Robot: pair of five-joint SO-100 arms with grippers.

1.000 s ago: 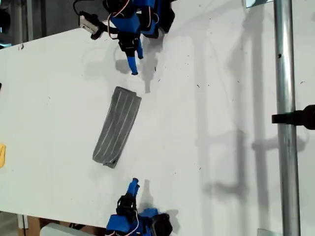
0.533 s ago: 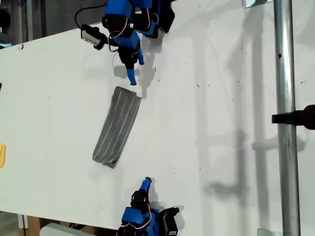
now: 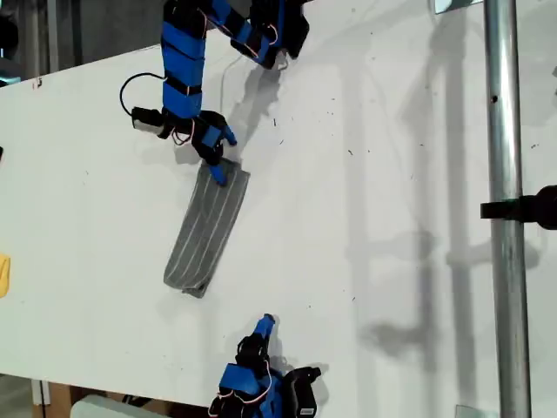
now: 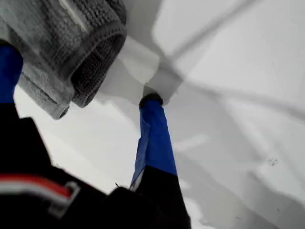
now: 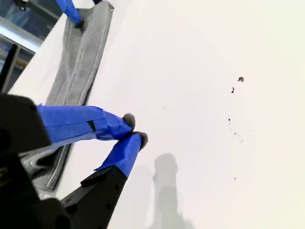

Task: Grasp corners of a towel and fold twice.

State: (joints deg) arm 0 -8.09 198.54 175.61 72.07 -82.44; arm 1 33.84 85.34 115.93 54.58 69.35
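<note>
In the exterior view, the towel (image 3: 207, 228) was seen lying on the white table (image 3: 392, 218) as a long narrow strip, apparently already folded, running from near the upper arm down toward the lower one. The first gripper (image 3: 218, 162) was placed over the strip's upper end, at a corner. The second gripper (image 3: 264, 327) was held well apart from the cloth, near the table's lower edge in that view. A small yellow thing (image 3: 4, 274) was visible at the exterior view's left edge.

In the first wrist view, the rolled, layered edge of the towel (image 4: 71, 52) was shown just beside one blue finger (image 4: 155, 138), whose tip rested on the bare table; the jaws were spread wide, with part of the cloth between them and nothing clamped.

In the second wrist view, the fingertips (image 5: 127, 122) were almost touching, the jaws narrowed to a sliver and holding nothing; the towel (image 5: 81, 62) was seen beyond them.

The cloth was judged soft, light and limp, likely to sag and unroll when lifted. A hold was best taken at an end corner, all layers pinched together.
</note>
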